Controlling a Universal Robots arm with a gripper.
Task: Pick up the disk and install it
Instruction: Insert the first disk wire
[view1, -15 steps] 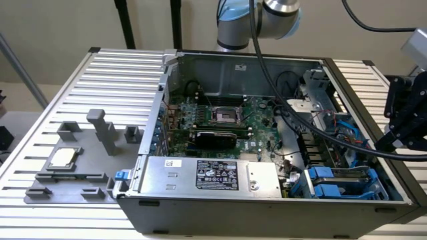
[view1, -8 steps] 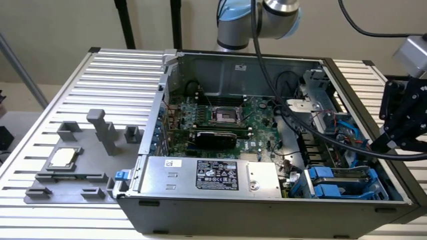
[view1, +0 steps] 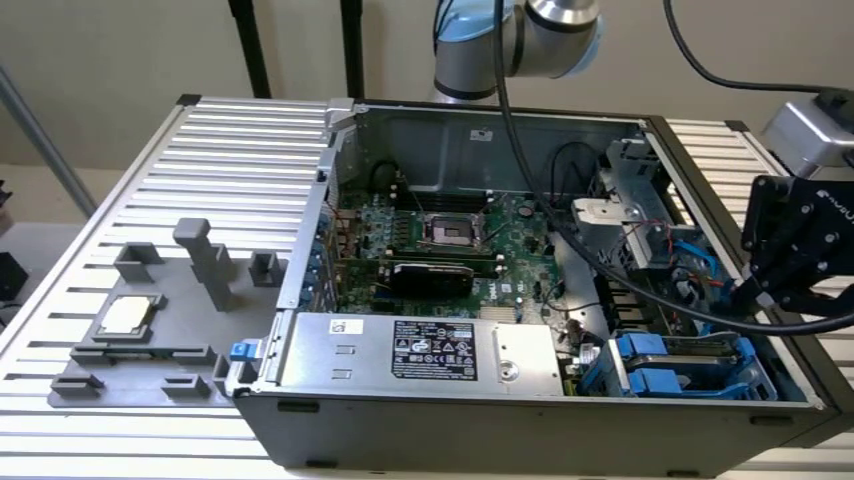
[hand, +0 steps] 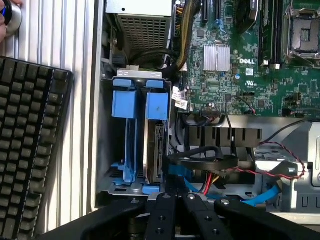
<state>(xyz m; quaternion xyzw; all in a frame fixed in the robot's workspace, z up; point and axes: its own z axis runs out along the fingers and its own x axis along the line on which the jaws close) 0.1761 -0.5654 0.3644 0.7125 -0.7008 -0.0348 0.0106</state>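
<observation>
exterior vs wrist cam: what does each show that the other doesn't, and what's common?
Exterior view adds: the robot arm behind the open computer case, and a grey fixture holding a CPU chip on the exterior view's left. Wrist view adds: a black keyboard beside the case. Shared: the motherboard, the drive bay with the blue-framed disk in it, and the gripper.

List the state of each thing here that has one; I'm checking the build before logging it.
computer case, open, side panel off.
disk, seated in the drive cage in its blue frame.
second blue frame, in the neighbouring slot, looks empty.
gripper, shut, holding nothing, near the drive cage.
CPU socket, looks empty.
CPU chip, lying on the grey fixture outside the case.
</observation>
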